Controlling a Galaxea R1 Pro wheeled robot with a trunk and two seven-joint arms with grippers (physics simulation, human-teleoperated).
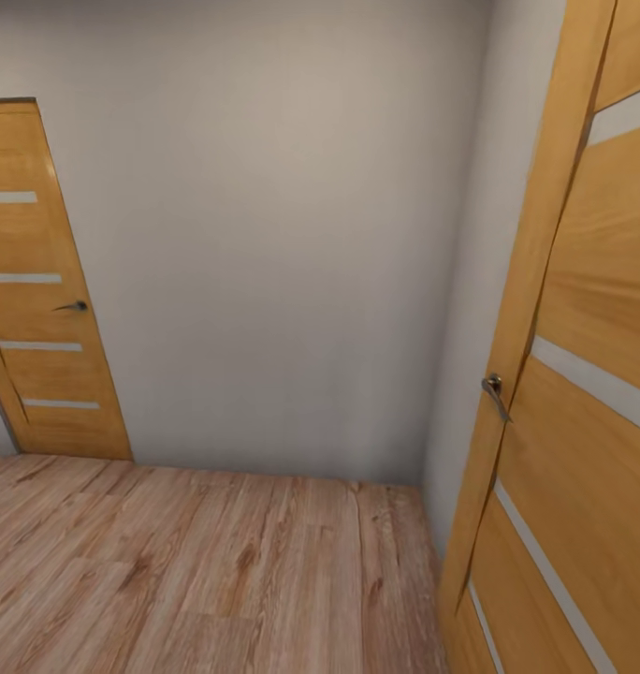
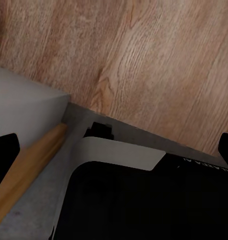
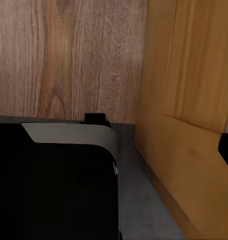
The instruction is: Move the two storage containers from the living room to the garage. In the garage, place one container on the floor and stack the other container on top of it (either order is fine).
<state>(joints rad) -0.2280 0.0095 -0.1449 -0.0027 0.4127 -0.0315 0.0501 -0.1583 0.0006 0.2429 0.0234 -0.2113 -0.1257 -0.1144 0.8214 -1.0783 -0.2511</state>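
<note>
The two storage containers are out of view. I am in a narrow passage with a light wood-plank floor (image 1: 189, 571) and a plain grey wall (image 1: 264, 234) ahead. In the left wrist view, my left gripper (image 2: 114, 147) hangs open above my own dark base (image 2: 144, 205), its black fingertips (image 2: 5, 150) at the picture's edges with nothing between them. My right gripper (image 3: 114, 145) also hangs open and empty over the base (image 3: 49, 190). One of its fingertips (image 3: 227, 146) shows beside a wooden door panel (image 3: 194, 100).
A wooden door (image 1: 39, 300) with a lever handle (image 1: 74, 306) stands at the left of the far wall. Another wooden door (image 1: 582, 374) with a handle (image 1: 493, 388) stands very close on my right. A grey wall corner (image 2: 19, 100) with wooden trim (image 2: 29, 165) lies by my base.
</note>
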